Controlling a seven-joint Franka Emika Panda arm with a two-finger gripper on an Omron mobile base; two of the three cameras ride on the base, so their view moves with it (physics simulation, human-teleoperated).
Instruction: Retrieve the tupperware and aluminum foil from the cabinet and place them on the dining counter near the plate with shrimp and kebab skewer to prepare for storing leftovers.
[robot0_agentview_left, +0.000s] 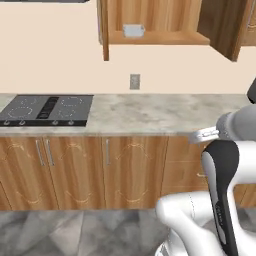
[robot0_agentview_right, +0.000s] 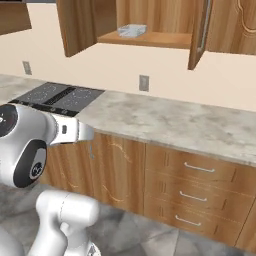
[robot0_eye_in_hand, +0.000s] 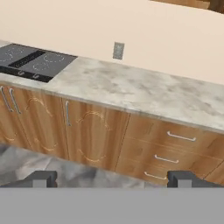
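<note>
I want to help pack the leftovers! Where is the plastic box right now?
The tupperware sits on the shelf of the open wall cabinet, toward its left side, high above the marbled worktop and the wall outlet.

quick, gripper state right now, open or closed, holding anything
Gripper: open, jaws spread wide, holding nothing; it faces the worktop and lower drawers.
</note>
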